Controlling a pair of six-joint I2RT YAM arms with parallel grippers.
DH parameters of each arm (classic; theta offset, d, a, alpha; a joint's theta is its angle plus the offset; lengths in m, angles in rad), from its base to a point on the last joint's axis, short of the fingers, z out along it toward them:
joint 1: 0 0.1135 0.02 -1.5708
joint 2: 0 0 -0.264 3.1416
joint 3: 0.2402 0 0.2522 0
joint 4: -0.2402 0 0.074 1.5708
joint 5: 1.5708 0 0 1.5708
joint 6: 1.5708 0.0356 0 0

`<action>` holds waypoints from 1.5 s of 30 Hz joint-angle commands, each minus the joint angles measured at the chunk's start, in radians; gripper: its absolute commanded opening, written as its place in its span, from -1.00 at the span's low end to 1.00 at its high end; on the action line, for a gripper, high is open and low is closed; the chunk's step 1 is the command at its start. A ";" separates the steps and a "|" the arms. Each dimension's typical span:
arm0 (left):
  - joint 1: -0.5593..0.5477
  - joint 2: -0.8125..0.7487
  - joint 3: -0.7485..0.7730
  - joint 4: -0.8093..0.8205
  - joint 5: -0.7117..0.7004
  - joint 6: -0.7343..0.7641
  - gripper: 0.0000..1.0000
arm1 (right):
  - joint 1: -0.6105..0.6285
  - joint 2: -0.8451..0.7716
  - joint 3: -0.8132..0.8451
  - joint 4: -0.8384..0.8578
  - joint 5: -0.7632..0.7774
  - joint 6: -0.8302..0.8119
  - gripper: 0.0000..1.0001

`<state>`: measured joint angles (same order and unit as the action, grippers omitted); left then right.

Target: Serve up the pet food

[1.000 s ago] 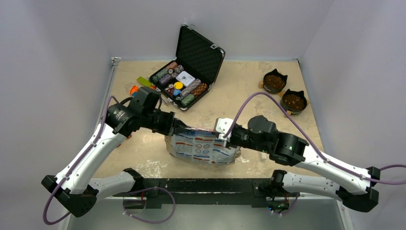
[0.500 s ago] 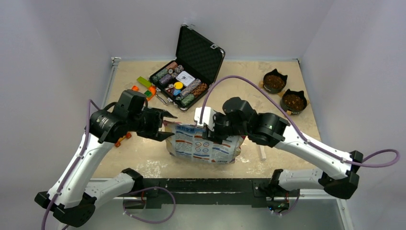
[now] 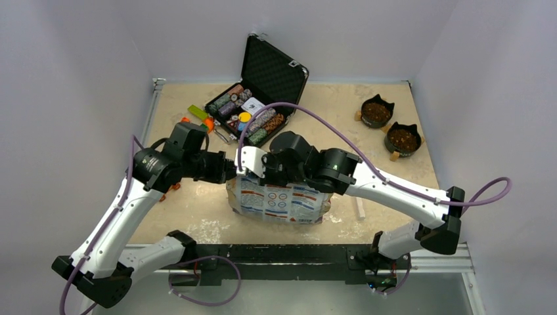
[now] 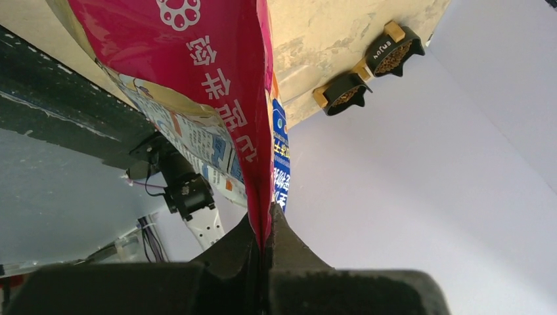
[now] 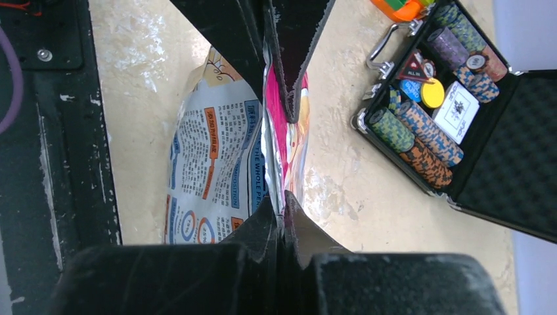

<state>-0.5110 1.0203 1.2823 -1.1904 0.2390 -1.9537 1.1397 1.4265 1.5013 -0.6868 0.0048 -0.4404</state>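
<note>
Tabletop (image 3: 341,111) of mottled beige is enclosed by pale lilac walls (image 3: 355,33) at 9, 12 and 3 o'clock. A black rail (image 3: 282,252) is fixed along its 6 o'clock edge.

Near the centre, toward 6 o'clock, a glossy pink-edged bag printed white and blue (image 3: 279,200) is held upright, and its lower end appears to rest on the surface. Its top seam is pinched from the 9 o'clock side by the left gripper (image 4: 264,233), whose jaws are pressed together on the pink edge. Just beside it, the right gripper (image 5: 282,220) is likewise clamped on the same seam.

Pet food (image 3: 377,113) is seen as dark-brown kibble in two black cat-eared bowls (image 3: 389,105) set side by side at 2 o'clock, well apart from the bag. Whether any is inside the bag cannot be told.

An open black case (image 3: 272,72) filled with colourful poker chips (image 3: 263,125) stands at 11 o'clock, with small orange and green pieces (image 3: 197,117) just beside it at its 9 o'clock. A small white stick (image 3: 359,209) lies at the bag's 4 o'clock.

Bare surface is left between bag and bowls, along the back wall at 1 o'clock, and in the 4 o'clock corner.
</note>
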 commanded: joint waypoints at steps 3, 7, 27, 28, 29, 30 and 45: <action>0.031 -0.063 -0.010 -0.047 -0.082 -0.034 -1.00 | -0.001 -0.176 -0.152 0.020 0.170 -0.010 -1.00; 0.096 -0.036 0.059 -0.156 -0.064 0.048 -1.00 | -0.018 -0.339 -0.339 0.008 0.143 -0.020 -1.00; 0.101 -0.067 0.042 -0.097 -0.017 0.094 -0.12 | -0.035 -0.304 -0.197 -0.051 0.001 0.040 -0.31; 0.101 -0.066 0.038 -0.100 -0.017 0.101 0.03 | -0.036 -0.323 -0.213 -0.046 0.000 0.029 -0.12; 0.101 -0.065 0.033 -0.103 -0.013 0.101 0.14 | -0.038 -0.344 -0.238 -0.036 0.000 0.019 0.02; 0.101 -0.064 0.026 -0.099 0.000 0.095 0.20 | -0.041 -0.364 -0.258 -0.030 -0.020 0.010 0.12; 0.103 -0.043 0.029 -0.063 0.001 0.097 -0.83 | -0.216 -0.465 -0.311 -0.207 0.004 -0.031 -0.30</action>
<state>-0.4145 1.0092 1.3106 -1.2816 0.2611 -1.8561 0.9283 1.0016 1.2140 -0.8204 -0.0410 -0.4473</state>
